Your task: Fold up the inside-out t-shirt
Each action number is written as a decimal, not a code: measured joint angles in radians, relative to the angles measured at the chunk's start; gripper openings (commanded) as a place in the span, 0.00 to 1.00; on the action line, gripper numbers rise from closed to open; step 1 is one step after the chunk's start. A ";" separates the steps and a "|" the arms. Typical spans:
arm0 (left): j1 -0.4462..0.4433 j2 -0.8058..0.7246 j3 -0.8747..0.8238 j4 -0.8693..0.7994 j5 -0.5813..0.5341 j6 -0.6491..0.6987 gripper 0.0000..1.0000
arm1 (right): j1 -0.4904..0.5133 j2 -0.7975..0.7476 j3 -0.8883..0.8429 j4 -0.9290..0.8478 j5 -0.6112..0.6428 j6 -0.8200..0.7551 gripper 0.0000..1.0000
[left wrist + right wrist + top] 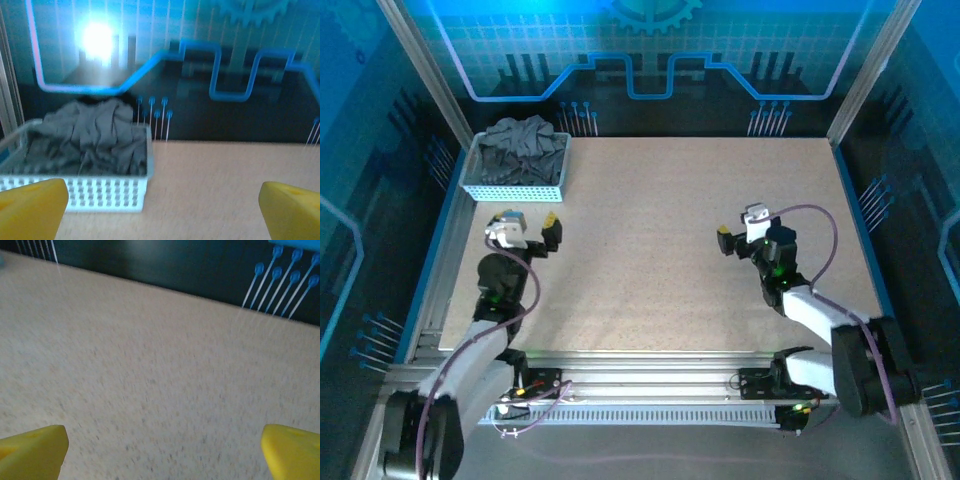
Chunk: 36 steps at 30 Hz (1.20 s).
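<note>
Both arms reach out from the near edge of the counter (660, 290). On one side the left hand (531, 222) hovers, fingers spread wide and empty, near the light blue mesh basket (515, 188). The right hand (739, 232) is equally spread over bare counter. The inside-out t-shirt (525, 150) lies crumpled in the basket at the far left corner.

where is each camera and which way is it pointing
Top external: above and behind the arms, looking down on the table; both arms, the left end effector and right end effector show, both open.
Left wrist: on the left arm, facing the mesh basket holding the crumpled t-shirt; its yellow fingertips flank the bottom.
Right wrist: on the right arm, facing across bare table towards the back wall; its yellow fingertips show.
Shared: top and left wrist both see the basket and t-shirt.
</note>
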 measured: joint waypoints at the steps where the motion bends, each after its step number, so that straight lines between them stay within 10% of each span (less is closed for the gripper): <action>1: -0.001 -0.043 0.038 -0.064 0.000 -0.024 0.99 | 0.004 -0.043 0.026 -0.051 -0.002 0.012 1.00; 12: 0.016 0.168 0.556 -0.741 -0.262 -0.422 0.99 | -0.095 -0.272 0.354 -0.534 0.031 0.376 1.00; 18: 0.054 0.423 0.674 -0.786 -0.224 -0.448 0.99 | -0.200 -0.188 0.375 -0.668 -0.060 0.476 1.00; 36: 0.174 1.535 1.832 -1.142 0.009 -0.421 0.99 | -0.087 -0.116 0.384 -0.733 -0.100 0.477 1.00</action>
